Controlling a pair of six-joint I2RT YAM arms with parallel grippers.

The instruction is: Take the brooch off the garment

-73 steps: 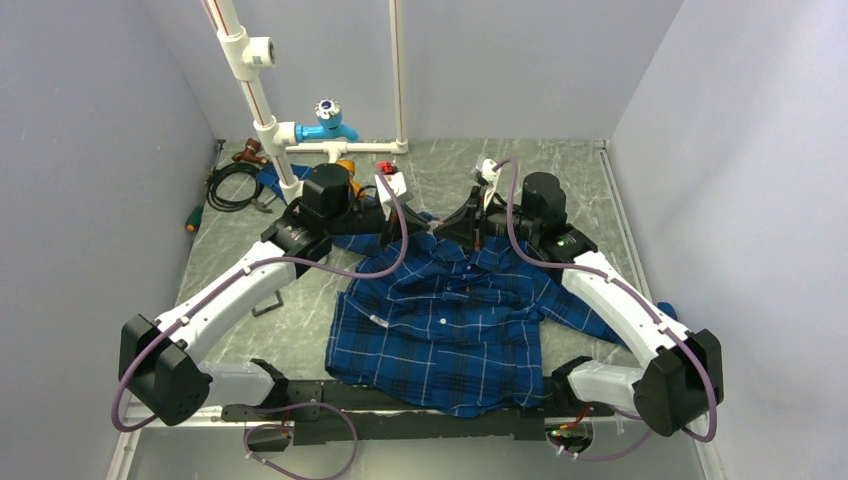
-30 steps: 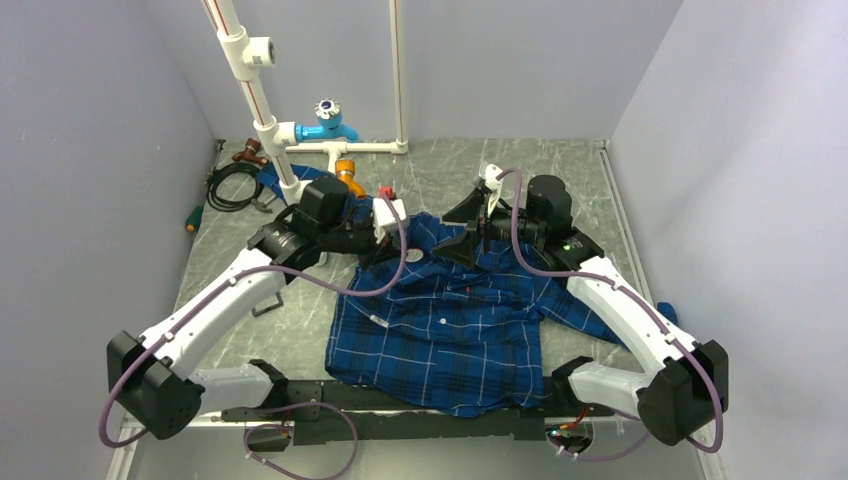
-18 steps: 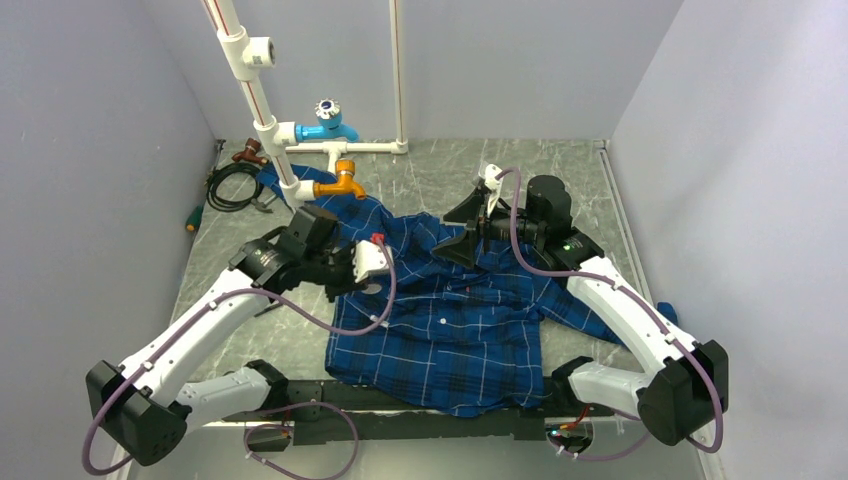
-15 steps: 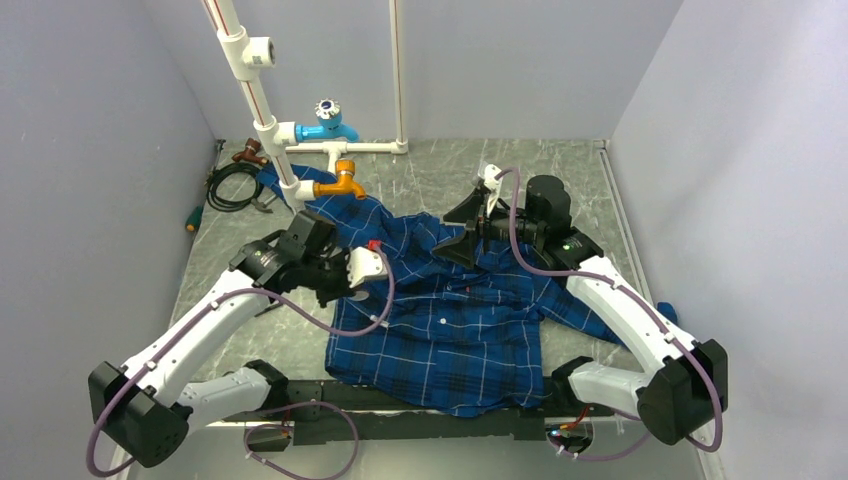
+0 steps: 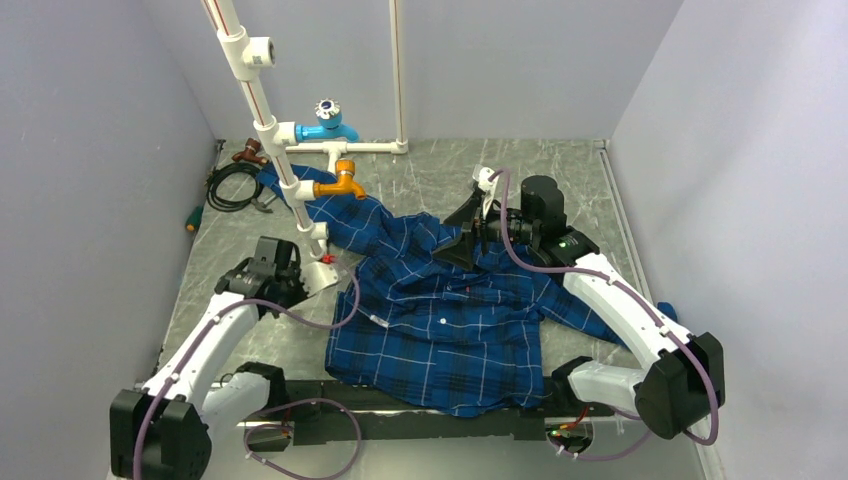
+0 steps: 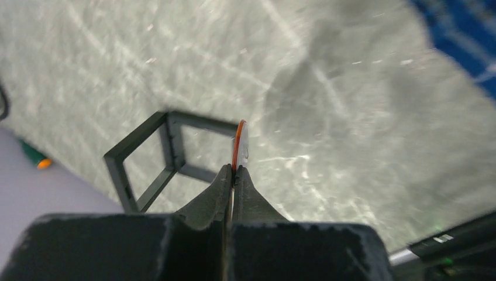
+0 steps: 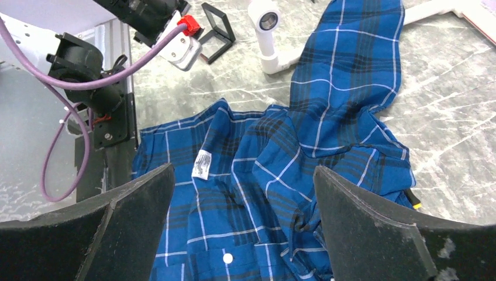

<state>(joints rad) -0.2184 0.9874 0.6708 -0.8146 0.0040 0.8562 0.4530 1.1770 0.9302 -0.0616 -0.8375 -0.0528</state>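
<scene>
The garment (image 5: 450, 320), a blue plaid shirt, lies crumpled in the middle of the table, one sleeve stretching toward the back left. My left gripper (image 6: 234, 171) is shut on the brooch (image 6: 240, 145), a thin disc seen edge-on with a bronze-orange rim and a pale face. It hangs over bare table left of the shirt, clear of the cloth. My right gripper (image 7: 243, 228) is open wide above the garment (image 7: 304, 146) near the collar, with nothing between its fingers. In the top view the right gripper (image 5: 470, 235) hovers over the shirt's upper part.
A small black square frame (image 6: 158, 155) lies on the table just beyond the left gripper. At the back left stand white pipes with a blue valve (image 5: 327, 120) and an orange elbow (image 5: 345, 182), beside coiled black cable (image 5: 232, 185). A white label (image 7: 201, 163) shows on the shirt.
My left arm has swung from the shirt's collar out to the left and toward the near side, staying shut. The right gripper has kept its place above the collar but has opened wide.
</scene>
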